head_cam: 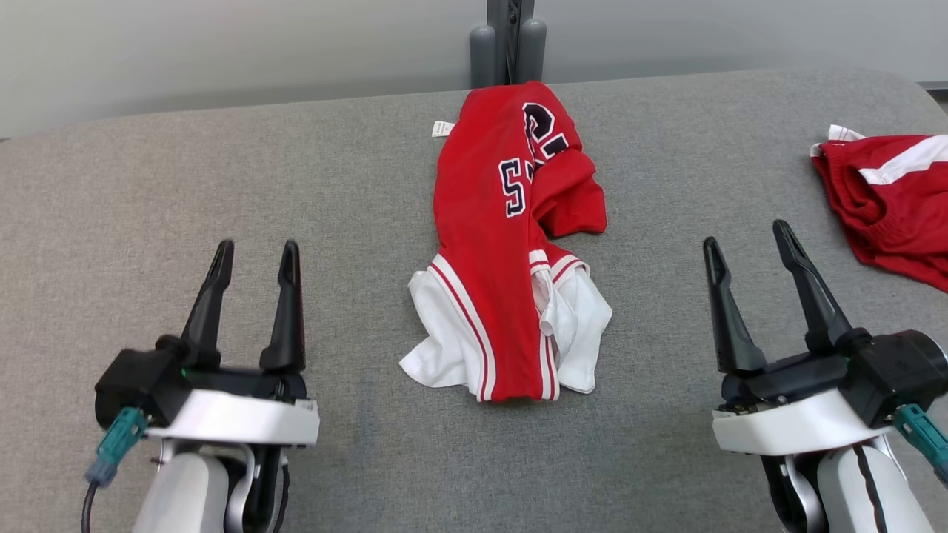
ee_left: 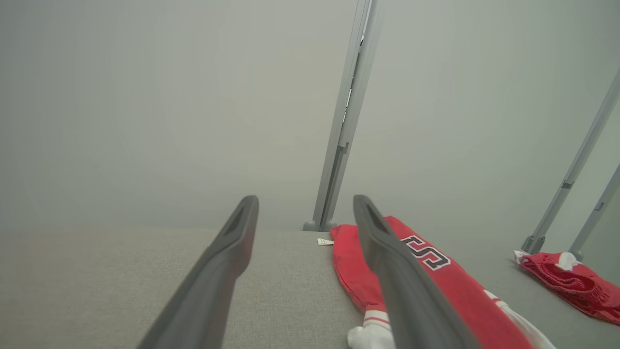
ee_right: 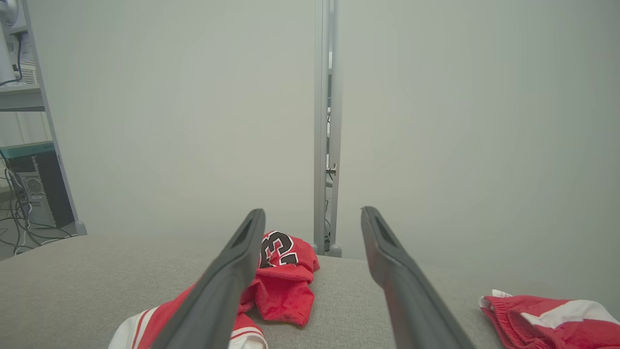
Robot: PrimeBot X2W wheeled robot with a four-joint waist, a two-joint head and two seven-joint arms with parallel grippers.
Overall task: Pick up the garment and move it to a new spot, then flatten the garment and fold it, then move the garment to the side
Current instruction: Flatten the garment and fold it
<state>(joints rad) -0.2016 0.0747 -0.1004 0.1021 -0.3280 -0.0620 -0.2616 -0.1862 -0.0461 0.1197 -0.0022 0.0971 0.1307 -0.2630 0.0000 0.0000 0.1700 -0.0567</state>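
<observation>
A red garment [head_cam: 492, 244] with dark letters, white stripes and white sleeves lies crumpled lengthwise in the middle of the grey padded table [head_cam: 148, 200]. The left wrist view has the garment [ee_left: 460, 286] to the right of the fingers, and the right wrist view has the garment [ee_right: 283, 281] to the left, partly behind one finger. My left gripper [head_cam: 255, 255] hovers open at the lower left, well apart from the cloth. On the other side my right gripper [head_cam: 748, 237] is open too, holding nothing.
A second red and white cloth [head_cam: 889, 200] lies bunched at the table's right edge. A grey metal post [head_cam: 507, 41] rises behind the table's far edge, in front of a pale wall. Shelving and cables [ee_right: 24, 145] stand far left in the right wrist view.
</observation>
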